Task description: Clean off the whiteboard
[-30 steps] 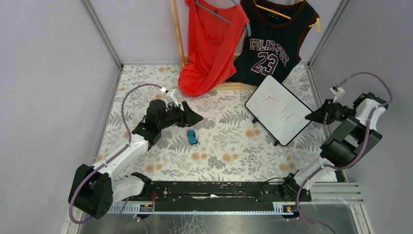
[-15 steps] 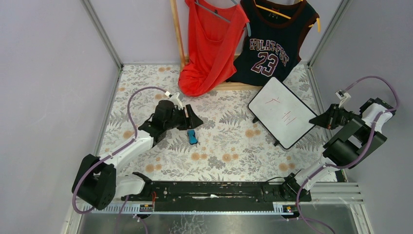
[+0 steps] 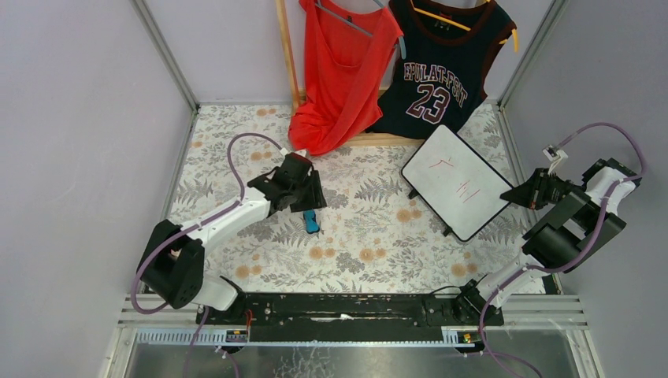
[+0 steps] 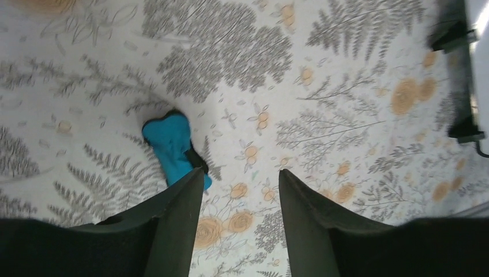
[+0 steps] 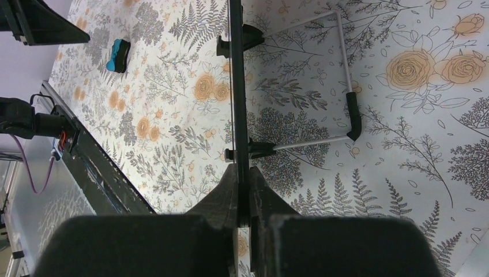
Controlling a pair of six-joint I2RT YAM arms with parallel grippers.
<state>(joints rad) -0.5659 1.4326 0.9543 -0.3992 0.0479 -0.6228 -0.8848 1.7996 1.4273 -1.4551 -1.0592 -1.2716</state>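
The whiteboard [image 3: 457, 183] stands tilted at the right of the flowered table, with thin red strokes [image 3: 468, 189] on its face. My right gripper [image 3: 510, 192] is shut on its right edge. In the right wrist view the whiteboard [image 5: 238, 86] shows edge-on between the pinched fingers of that gripper [image 5: 242, 171]. A small blue eraser [image 3: 312, 223] lies left of centre. My left gripper [image 3: 313, 205] hovers just above it, open and holding nothing. In the left wrist view the eraser [image 4: 172, 144] lies beside and partly behind the left finger [image 4: 183, 208] of this gripper [image 4: 240, 174].
A red top [image 3: 339, 71] and a dark number 23 jersey [image 3: 441, 75] hang at the back beside a wooden post [image 3: 286, 55]. The board's wire stand [image 5: 348, 86] rests on the cloth. The black base rail [image 3: 354, 305] runs along the near edge, with purple walls on both sides.
The left arm has turned and lowered its gripper over the eraser with the jaws a little narrower. The right gripper shifted the whiteboard slightly right, then held still.
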